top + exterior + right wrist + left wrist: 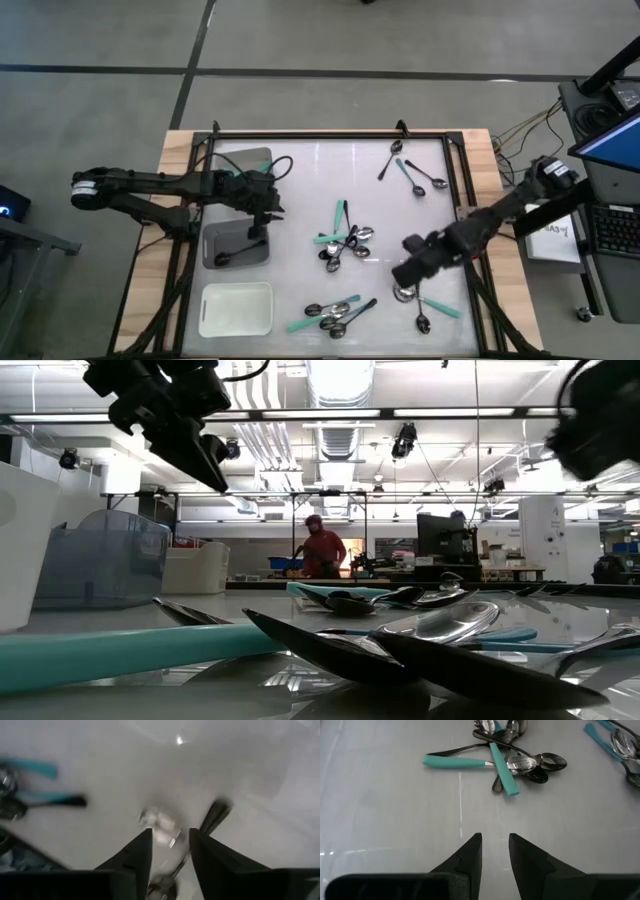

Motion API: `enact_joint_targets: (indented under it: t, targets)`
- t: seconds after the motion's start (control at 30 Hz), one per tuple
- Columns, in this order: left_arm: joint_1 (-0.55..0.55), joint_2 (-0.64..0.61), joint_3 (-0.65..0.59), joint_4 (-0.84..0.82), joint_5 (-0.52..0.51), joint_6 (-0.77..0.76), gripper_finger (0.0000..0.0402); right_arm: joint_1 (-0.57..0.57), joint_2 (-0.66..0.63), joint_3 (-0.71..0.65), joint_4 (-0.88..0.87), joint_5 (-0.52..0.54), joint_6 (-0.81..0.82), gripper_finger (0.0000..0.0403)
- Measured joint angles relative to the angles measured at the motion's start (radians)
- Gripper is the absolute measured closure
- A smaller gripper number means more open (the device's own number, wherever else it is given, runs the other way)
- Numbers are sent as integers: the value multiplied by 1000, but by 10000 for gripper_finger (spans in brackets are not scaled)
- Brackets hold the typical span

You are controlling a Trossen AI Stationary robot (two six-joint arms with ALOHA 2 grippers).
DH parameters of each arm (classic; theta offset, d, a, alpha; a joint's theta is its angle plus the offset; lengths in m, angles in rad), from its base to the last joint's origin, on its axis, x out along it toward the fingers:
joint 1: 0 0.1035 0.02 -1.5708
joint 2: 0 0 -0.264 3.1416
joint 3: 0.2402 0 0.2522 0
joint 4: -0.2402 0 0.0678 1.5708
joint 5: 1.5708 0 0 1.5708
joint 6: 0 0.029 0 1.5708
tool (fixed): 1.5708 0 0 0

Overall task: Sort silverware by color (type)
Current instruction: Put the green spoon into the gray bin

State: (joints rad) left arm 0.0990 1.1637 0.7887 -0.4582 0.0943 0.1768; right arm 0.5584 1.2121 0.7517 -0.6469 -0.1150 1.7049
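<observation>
R gripper (170,842) part open over spoon (159,822) — nothing held.

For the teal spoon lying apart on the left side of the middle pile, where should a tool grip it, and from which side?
Grip the teal spoon on its handle's free end, coming straight down. That end lies flat on bare table, clear of the pile, while its bowl end is crossed by other spoons.

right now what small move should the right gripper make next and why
Probably lower a little and close. The right gripper hangs with its fingers apart just over a spoon near the table's right front, and nothing is held yet. The left gripper waits open by the grey tray.
</observation>
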Motion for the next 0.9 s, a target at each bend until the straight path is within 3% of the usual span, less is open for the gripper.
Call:
enact_joint_targets:
  t: [0.17,0.37,0.7,0.9]
  targets:
    - [0,-2,0,-16,4,36,322,127,0,0,97,1,171,255]
    - [0,-9,0,-42,4,88,322,229,78,1,107,-10,300,268]
    - [1,-16,0,-38,3,144,322,245,282,58,104,-106,184,277]
    - [1,-16,0,-27,2,145,322,245,332,127,97,-149,91,277]
